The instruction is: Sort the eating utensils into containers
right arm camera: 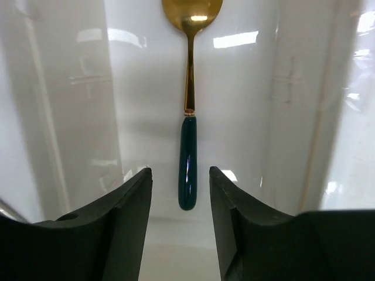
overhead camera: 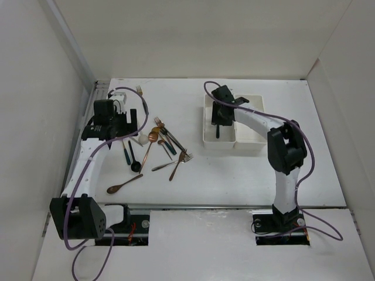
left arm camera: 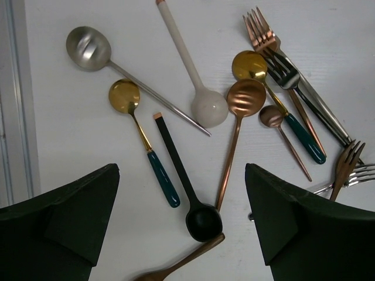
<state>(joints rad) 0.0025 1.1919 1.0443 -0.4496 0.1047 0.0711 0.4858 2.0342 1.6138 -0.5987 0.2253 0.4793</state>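
The eating utensils lie scattered left of centre on the table. In the left wrist view I see a black spoon, a gold spoon with a green handle, a white spoon, a copper spoon, a silver spoon and forks. My left gripper hangs open above the black spoon. The containers are two joined white bins. My right gripper is open inside the left bin, its jaws apart from a gold green-handled spoon lying on the bin floor.
A brown wooden spoon lies nearest the arm bases. A lone fork rests at the far left by the back wall. White walls enclose the table on three sides. A metal rail runs along the left edge.
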